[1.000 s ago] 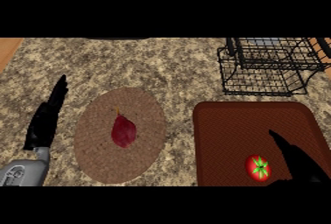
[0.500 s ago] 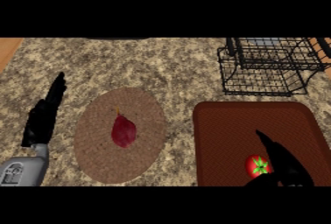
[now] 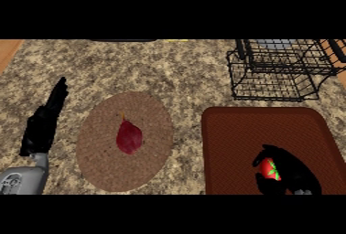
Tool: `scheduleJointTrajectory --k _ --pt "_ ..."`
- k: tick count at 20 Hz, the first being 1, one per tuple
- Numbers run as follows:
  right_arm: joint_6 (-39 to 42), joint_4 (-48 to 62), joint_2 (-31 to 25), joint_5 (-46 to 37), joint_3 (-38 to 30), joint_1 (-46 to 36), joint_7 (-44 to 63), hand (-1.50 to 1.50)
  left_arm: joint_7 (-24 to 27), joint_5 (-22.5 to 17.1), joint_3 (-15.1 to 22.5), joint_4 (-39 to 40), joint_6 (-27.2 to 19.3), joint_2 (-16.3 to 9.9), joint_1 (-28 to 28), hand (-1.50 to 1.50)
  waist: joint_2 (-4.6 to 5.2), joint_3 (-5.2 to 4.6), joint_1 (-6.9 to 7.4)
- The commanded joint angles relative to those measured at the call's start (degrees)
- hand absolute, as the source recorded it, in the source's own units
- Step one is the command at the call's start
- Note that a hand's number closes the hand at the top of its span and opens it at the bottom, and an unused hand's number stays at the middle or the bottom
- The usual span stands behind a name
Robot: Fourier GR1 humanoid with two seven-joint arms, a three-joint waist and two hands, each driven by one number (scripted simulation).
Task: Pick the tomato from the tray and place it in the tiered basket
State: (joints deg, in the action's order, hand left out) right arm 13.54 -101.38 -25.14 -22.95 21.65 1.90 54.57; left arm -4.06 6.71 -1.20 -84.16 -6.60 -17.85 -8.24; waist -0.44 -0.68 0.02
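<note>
one head view looks steeply down at the counter (image 3: 169,68).

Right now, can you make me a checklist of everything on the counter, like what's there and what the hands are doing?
Surface: speckled stone counter, wood showing at the far corners.
Job's things: tomato on the dark red tray, near its front edge; black wire tiered basket behind the tray, at the counter's far right.
Clutter: round woven mat left of the tray, with a dark red leaf-shaped item lying on it.
Hands: right hand curled round the tomato, partly hiding it; left hand open, resting at the left, fingers up.
Cables: nothing seen.
Surroundings: something grey in the basket's upper tier, too hidden to name.
</note>
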Motion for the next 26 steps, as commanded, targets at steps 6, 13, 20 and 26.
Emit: scheduleJointTrajectory --k 6,13,20,26 --pt "-1.08 1.25 4.69 0.88 -3.37 0.85 -2.18 1.50 -2.89 -0.21 -1.38 -3.53 2.04 -0.72 0.46 0.00 0.36 0.72 0.14" --pt "-1.16 7.53 19.92 -15.54 14.84 -22.98 4.06 1.50 0.50 2.11 2.23 0.50 1.42 2.48 -1.10 0.00 0.99 0.55 4.14" --pt "-21.63 14.32 24.99 -17.55 15.18 -35.58 4.63 1.50 1.02 2.16 0.12 3.29 1.21 1.57 -2.87 0.00 0.66 0.68 1.91" --pt "-24.40 11.64 25.09 -29.06 11.61 -48.15 11.06 1.50 -1.25 3.11 0.42 1.87 -0.07 2.33 -2.53 0.00 0.21 0.63 0.90"
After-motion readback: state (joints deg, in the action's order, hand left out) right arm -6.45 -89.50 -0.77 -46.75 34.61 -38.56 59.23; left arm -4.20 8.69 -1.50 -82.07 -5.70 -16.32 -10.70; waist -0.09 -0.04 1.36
